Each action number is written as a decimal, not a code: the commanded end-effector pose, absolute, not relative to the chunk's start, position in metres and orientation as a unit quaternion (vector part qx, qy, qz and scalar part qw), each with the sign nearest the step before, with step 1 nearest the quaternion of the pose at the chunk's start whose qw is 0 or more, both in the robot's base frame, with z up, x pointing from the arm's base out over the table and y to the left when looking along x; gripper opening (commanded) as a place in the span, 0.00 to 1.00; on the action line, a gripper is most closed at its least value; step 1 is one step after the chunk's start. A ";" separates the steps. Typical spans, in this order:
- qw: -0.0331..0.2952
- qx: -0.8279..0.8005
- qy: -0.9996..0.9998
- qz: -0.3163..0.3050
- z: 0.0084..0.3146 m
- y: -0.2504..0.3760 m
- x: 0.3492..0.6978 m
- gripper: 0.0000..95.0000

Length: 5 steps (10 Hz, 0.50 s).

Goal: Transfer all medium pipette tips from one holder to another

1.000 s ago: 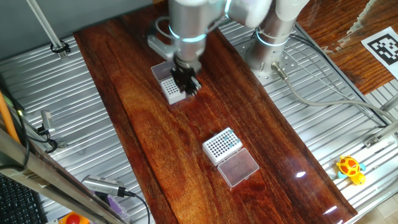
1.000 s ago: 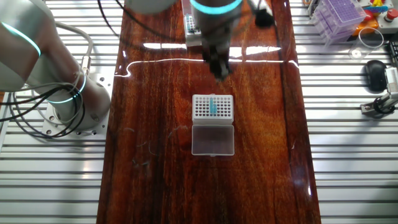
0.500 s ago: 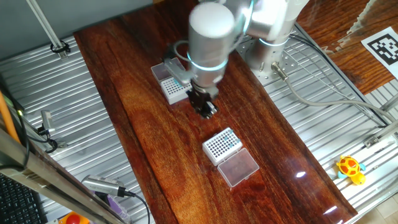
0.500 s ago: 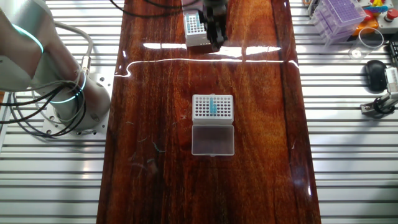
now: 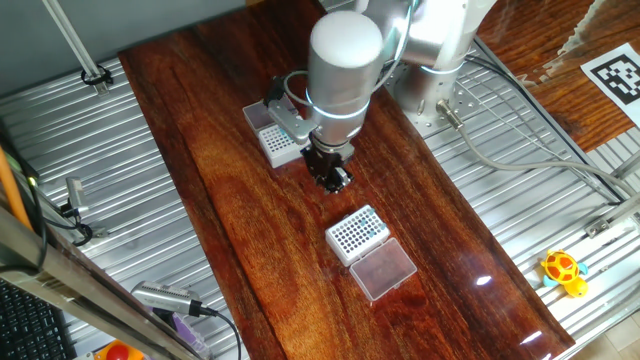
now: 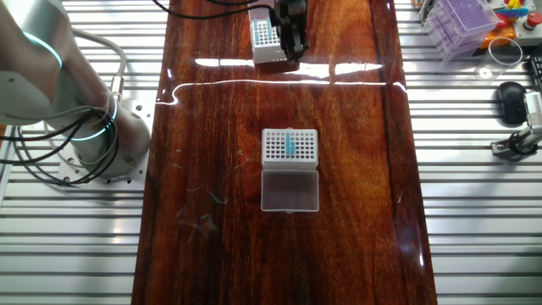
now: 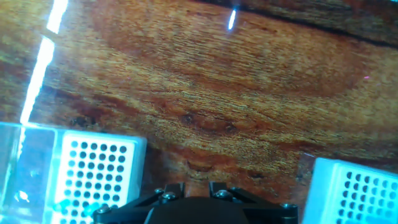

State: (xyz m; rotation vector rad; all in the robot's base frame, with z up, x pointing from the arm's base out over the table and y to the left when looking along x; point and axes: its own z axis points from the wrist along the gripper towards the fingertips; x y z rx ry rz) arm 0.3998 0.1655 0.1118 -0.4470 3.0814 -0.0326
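Observation:
Two white racks lie on the wooden table. The near rack (image 5: 357,232) (image 6: 289,146) holds a short row of teal medium pipette tips (image 6: 290,146). The far rack (image 5: 276,144) (image 6: 263,37) stands beside the arm. My gripper (image 5: 331,180) (image 6: 293,47) hangs over bare wood between the racks, closer to the near one. In the hand view its jaws (image 7: 196,186) stand apart with only wood between them. A rack (image 7: 93,174) with teal tips (image 7: 67,206) at its lower corner lies to the left, and the other rack (image 7: 357,193) to the right.
Each rack has a clear lid folded open beside it: one (image 5: 384,271) (image 6: 290,189) by the near rack, one (image 5: 258,115) behind the far rack. The arm's base (image 5: 432,85) stands at the table's edge. Cables, a purple tip box (image 6: 461,24) and small tools lie on the metal slats around.
The gripper left its spot over the far rack and travelled toward the near rack. It has barely moved in the last half second. Both racks stayed put.

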 end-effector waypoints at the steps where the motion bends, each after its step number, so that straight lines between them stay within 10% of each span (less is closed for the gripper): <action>1: -0.006 -0.223 0.975 0.000 0.110 0.166 0.401 0.20; 5: 0.001 -0.213 0.977 0.012 0.109 0.188 0.395 0.20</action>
